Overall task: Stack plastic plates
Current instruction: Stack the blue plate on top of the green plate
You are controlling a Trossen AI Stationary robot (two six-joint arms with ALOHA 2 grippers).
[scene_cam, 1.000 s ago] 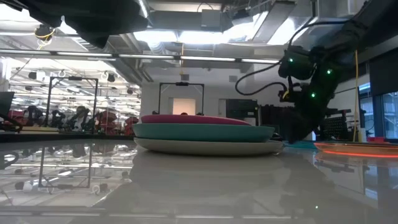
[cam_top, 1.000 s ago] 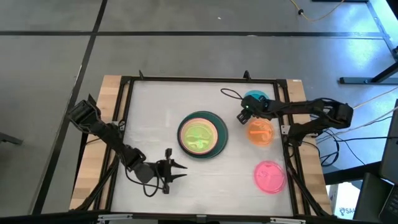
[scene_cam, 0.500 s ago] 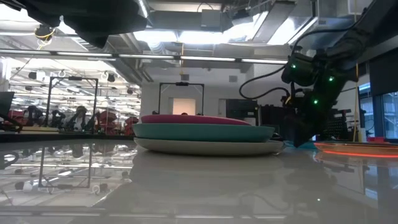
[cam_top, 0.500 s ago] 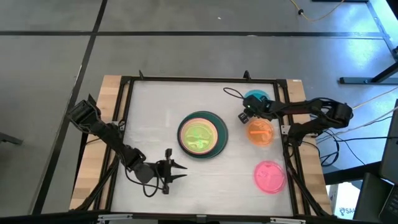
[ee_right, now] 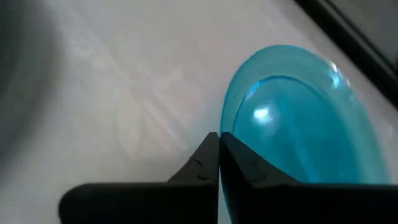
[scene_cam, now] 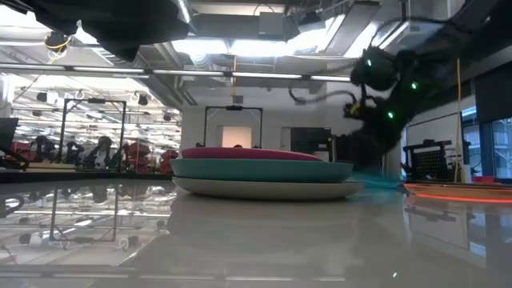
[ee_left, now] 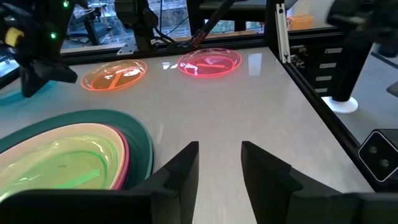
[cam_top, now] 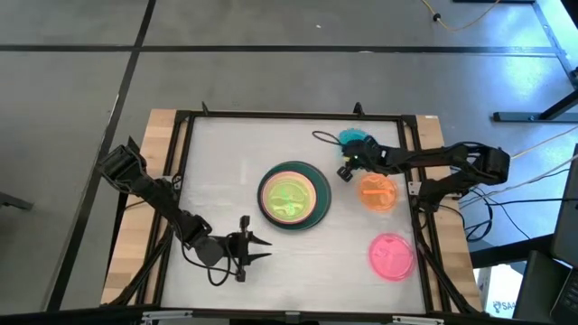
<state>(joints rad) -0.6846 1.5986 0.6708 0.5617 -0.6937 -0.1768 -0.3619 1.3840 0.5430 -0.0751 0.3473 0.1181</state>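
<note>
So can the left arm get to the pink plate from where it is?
Probably yes: in the left wrist view, only bare table lies between the left end effector and the pink plate, though it sits far across, near the edge.

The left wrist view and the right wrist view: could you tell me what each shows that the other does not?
Only the left wrist view shows the stack with the small green plate on top, the orange plate, the pink plate and the open left end effector. Only the right wrist view shows the right end effector pinching the rim of the teal plate. Both show the white table.
</note>
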